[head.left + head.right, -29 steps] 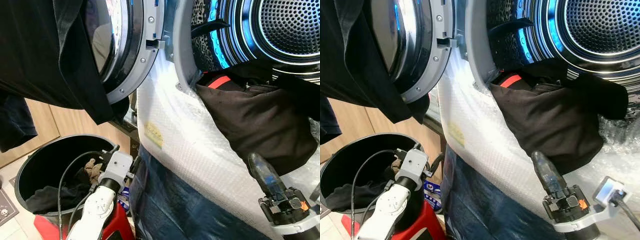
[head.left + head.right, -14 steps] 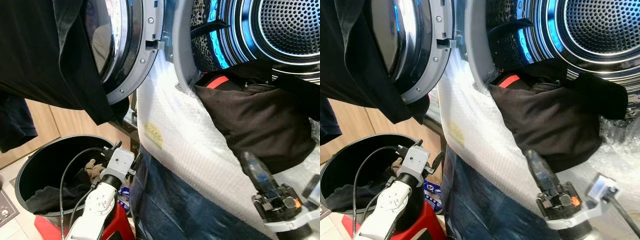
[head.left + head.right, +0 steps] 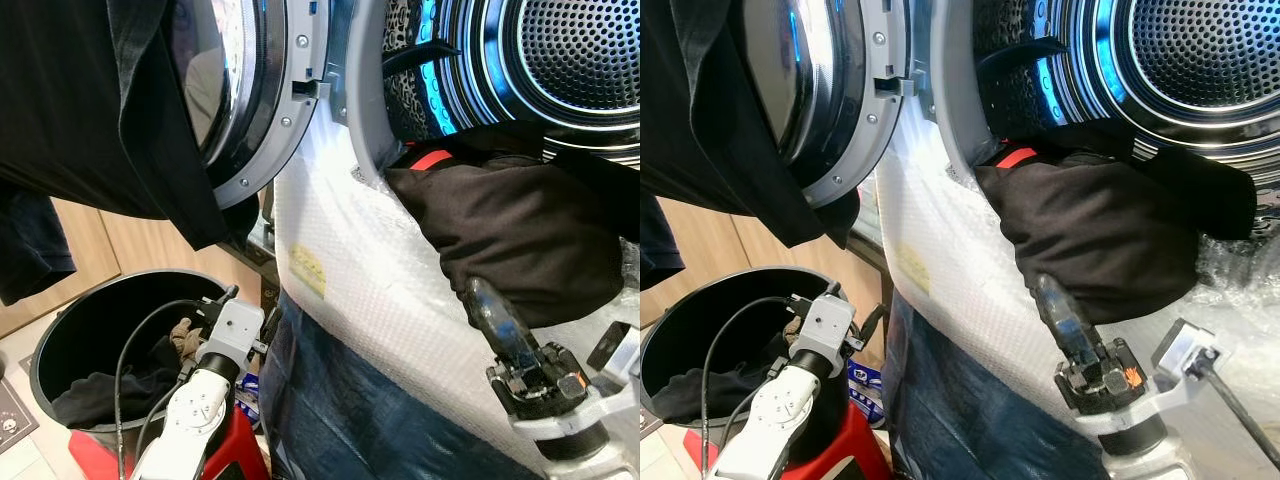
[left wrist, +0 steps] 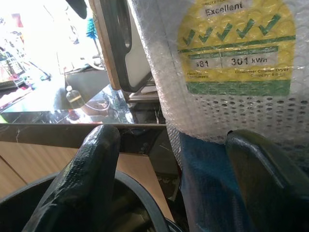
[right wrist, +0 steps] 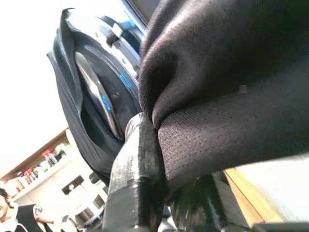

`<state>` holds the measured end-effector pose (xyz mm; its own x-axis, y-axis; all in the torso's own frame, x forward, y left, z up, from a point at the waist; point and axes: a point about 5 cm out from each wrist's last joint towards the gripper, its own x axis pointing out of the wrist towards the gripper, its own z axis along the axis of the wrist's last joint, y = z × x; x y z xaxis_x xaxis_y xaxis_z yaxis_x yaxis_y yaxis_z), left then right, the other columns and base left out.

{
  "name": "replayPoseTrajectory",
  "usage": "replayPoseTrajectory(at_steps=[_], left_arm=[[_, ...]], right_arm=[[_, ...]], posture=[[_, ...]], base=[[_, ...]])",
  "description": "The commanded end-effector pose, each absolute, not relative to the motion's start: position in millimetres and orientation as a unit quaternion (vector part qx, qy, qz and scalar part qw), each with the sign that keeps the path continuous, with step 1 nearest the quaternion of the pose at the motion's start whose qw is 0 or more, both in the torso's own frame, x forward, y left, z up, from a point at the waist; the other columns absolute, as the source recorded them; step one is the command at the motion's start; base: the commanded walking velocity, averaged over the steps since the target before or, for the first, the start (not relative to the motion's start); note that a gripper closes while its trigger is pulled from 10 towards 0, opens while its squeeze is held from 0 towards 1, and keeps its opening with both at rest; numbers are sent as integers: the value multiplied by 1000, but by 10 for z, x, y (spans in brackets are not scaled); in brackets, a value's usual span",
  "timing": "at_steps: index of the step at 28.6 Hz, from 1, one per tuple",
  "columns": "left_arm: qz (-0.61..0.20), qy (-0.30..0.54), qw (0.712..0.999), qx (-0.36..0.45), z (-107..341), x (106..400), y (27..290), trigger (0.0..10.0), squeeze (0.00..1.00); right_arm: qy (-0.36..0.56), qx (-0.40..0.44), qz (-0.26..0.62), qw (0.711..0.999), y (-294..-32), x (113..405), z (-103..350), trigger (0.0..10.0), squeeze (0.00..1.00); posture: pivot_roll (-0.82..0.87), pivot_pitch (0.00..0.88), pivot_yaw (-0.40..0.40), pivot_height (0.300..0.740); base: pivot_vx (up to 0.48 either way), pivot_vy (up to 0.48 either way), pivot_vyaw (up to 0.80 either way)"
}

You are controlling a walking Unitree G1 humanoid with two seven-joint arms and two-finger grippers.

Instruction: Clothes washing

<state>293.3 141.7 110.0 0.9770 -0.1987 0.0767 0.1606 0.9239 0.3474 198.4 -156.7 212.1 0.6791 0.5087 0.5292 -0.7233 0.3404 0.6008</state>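
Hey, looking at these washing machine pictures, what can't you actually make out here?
- Right gripper: in the right wrist view the dark garment drapes over its fingers, so whether the jaws grip it is unclear.
- Drum: the frame edge cuts it off, and the garment covers its lower lip.
- Laundry basket: the left arm blocks part of its contents.
- Yellow label: bubble wrap blurs the small print.

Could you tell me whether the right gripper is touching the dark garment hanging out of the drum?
Touching. In the right wrist view, a finger of the right gripper presses against the dark garment, whose fold wraps over it.
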Motion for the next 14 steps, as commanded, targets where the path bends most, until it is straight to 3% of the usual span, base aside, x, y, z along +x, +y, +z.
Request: replayPoseTrajectory(at_steps=[1, 9, 14], left_arm=[[-91, -67, 978, 173, 1151, 2930, 1420, 10000, 0], [-90, -74, 979, 165, 1180, 2924, 1416, 10000, 0], [-73, -78, 985, 133, 1212, 2921, 1465, 10000, 0]], right_arm=[[-140, 419, 392, 807, -1538, 1977, 2229, 0, 0], [-220, 391, 411, 794, -1514, 2088, 2756, 0, 0], [-263, 359, 410, 796, -1515, 2355, 3162, 0, 0]], posture=[[-4, 0, -102, 740], [-8, 0, -101, 740], [8, 0, -103, 740]], base=[[0, 0, 0], [0, 0, 0], [0, 0, 0]])
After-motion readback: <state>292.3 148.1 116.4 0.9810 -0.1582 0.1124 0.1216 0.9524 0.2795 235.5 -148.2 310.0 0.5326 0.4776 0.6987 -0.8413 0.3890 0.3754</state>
